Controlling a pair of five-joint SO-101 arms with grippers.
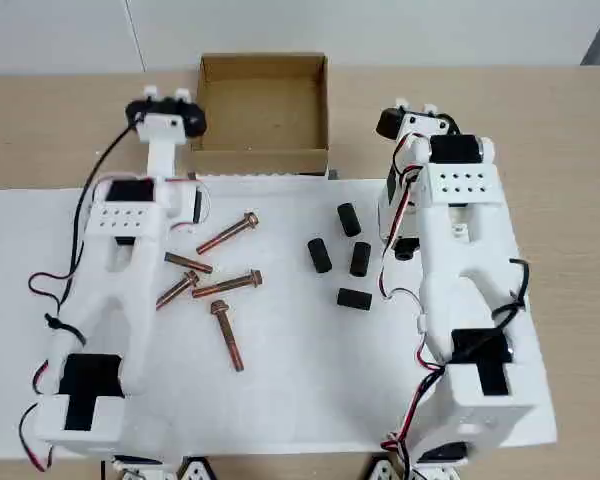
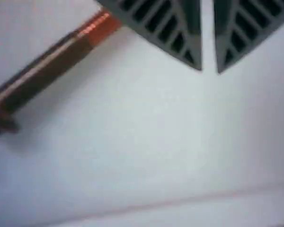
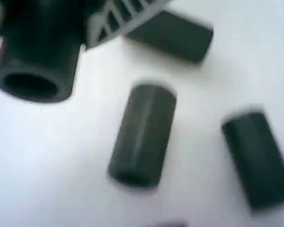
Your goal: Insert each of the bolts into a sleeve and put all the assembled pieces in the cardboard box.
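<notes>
Several copper bolts lie scattered on the left half of the white mat. Black sleeves lie loose in the middle. My left gripper hangs low over the mat, just beside the bolt nearest the box. Its fingers are slightly open with nothing between them. My right gripper is right of the loose sleeves, shut on one sleeve whose open bore shows. Four loose sleeves lie just beyond it.
The open cardboard box stands at the back centre, just past the mat's far edge. Both arm bases sit at the near corners. Bare mat lies between the arms at the front.
</notes>
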